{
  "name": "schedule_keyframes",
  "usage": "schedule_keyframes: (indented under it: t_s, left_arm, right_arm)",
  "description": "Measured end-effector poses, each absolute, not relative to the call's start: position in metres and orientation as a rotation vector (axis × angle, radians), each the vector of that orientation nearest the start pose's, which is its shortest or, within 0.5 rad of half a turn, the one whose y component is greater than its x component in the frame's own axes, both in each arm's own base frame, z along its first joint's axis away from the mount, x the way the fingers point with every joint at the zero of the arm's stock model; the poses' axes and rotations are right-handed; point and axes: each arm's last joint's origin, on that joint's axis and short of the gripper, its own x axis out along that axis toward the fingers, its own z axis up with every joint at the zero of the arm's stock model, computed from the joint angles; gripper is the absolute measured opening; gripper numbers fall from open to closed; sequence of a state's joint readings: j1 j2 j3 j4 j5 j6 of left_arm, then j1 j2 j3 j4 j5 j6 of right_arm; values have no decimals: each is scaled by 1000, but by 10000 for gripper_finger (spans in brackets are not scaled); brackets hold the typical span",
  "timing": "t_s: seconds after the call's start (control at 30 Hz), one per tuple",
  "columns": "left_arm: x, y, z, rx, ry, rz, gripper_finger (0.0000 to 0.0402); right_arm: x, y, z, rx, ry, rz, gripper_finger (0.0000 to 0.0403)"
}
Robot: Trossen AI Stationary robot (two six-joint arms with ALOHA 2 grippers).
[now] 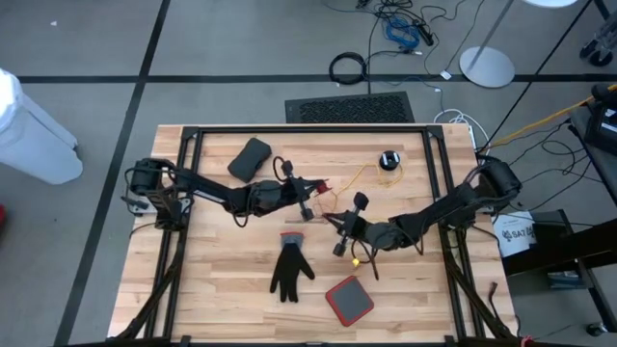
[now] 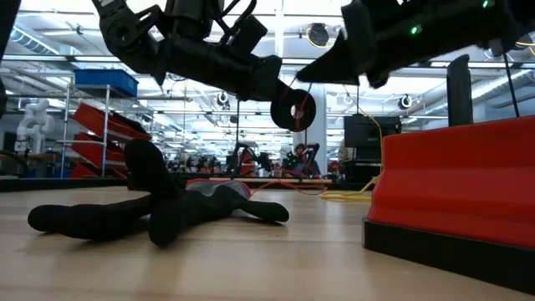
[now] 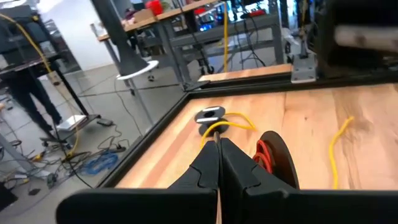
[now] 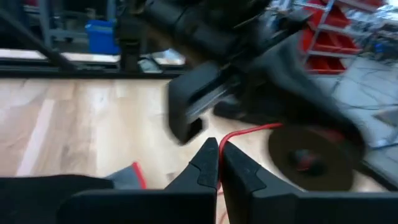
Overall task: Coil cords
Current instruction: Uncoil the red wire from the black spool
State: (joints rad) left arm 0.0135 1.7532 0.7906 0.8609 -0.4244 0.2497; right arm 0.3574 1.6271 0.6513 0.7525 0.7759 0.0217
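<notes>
Around your work you have a black glove [image 1: 290, 269], a red-topped pad [image 1: 349, 300] and a dark pouch [image 1: 250, 159] on the tabletop [image 1: 212, 289]. Both grippers meet mid-table, left gripper [image 3: 217, 142] jaws pinched on a spool of red cord [image 3: 231, 119], right gripper [image 4: 218, 148] jaws closed on red cord [image 4: 249, 132]. Another puck [image 1: 388, 160] lies near the far edge. Blur softens the right wrist view.

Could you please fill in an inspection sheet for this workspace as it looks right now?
Surface: wooden table inside a black frame.
Job's things: yellow cord running to a black puck at the far side; a dark disc with red cord in the left gripper.
Clutter: black glove, red-edged pad, dark pouch.
Grippers: left gripper shut on the dark disc above mid-table; right gripper shut on the red cord.
Cables: black cable ring and blue cable bundle on the floor.
Surroundings: white round stand base.
</notes>
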Motion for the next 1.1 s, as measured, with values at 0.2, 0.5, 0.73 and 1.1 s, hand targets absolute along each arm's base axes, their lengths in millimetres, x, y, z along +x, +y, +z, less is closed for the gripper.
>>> schedule_keyframes:
  t_s: [0.2,0.5,0.73,1.1]
  left_arm:
    - [351,16,191,234,94,441,0]
    - [352,6,192,220,71,348,0]
    - [352,-1,191,254,96,294,0]
    - [349,4,182,340,225,445,0]
  right_arm:
    - [312,86,152,-88,254,-400,0]
    - [296,63,134,-127,475,-666,0]
    - [269,58,149,-136,525,-822,0]
    - [260,96,191,-168,360,-629,0]
